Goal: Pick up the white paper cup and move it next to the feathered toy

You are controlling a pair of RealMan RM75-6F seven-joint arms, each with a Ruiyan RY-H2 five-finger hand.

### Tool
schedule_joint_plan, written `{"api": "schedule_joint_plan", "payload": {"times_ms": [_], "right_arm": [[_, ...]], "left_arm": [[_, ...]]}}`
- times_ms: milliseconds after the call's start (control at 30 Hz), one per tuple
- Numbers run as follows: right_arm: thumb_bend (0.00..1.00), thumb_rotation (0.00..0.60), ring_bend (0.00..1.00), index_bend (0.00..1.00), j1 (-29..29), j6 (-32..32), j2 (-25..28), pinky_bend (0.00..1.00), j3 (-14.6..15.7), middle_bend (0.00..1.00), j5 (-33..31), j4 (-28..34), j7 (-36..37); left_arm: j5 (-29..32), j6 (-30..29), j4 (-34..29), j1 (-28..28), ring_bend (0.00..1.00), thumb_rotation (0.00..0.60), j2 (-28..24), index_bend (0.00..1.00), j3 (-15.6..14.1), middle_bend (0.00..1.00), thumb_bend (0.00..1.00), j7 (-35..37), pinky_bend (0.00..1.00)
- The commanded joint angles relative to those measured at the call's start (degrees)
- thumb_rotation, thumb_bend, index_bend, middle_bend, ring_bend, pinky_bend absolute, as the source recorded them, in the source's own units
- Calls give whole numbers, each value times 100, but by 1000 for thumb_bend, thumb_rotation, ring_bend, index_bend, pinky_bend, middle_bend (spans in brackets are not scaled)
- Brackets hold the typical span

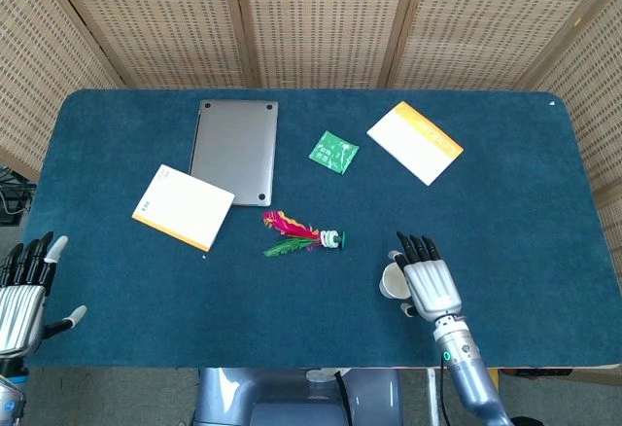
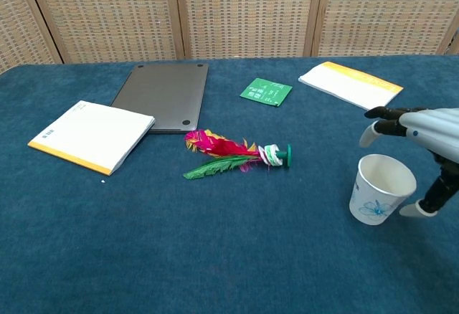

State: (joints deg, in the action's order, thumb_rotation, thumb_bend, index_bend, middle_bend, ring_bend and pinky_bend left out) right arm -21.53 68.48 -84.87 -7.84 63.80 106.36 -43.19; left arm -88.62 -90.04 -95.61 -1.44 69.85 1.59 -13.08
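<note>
The white paper cup (image 2: 381,188) stands upright on the blue table, right of centre near the front edge; in the head view the cup (image 1: 391,281) is partly covered by my right hand. My right hand (image 2: 424,142) (image 1: 426,280) hovers just over and right of the cup, fingers spread, thumb low beside its base, holding nothing. The feathered toy (image 2: 233,154) (image 1: 299,234) lies flat at the table's middle, left of the cup. My left hand (image 1: 26,293) hovers open over the table's front left corner, seen only in the head view.
A closed grey laptop (image 2: 164,96) lies at the back left, with an orange-edged white notepad (image 2: 91,135) in front of it. A green packet (image 2: 266,92) sits behind the toy. Another white and orange pad (image 2: 348,84) lies at the back right.
</note>
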Motion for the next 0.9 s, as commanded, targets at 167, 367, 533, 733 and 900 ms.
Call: {"api": "schedule_joint_plan", "payload": {"times_ms": [167,367,533,733,900], "right_arm": [[202,600,0,286,-189,22,-193,0,16,0,-196,-197,-139],[220,600,0,378,-268,105,-266,0,18,0,-229,-294,-128],[236,600,0,457,-289,168,-291,0,63,21,-159,-309,-55],[238,600,0,466,-336,180,-309,0,114,29,-107,-322,2],[240,600,0,477,-410,111,-264,0,-38,35,-154,-182,302]], "left_arm": [[22,28,5,-10,0,600,-4,0,2,0,111,22,0],[31,29,12,-11,0,600,-10,0,5,0,111,46,0],[41,50,14,-22,0,600,-6,0,6,0,111,38,0],[47,49,13,-20,0,600,-1,0,3,0,111,35,0],[51,59,22,-26,0,600,3,0,4,0,111,38,0]]}}
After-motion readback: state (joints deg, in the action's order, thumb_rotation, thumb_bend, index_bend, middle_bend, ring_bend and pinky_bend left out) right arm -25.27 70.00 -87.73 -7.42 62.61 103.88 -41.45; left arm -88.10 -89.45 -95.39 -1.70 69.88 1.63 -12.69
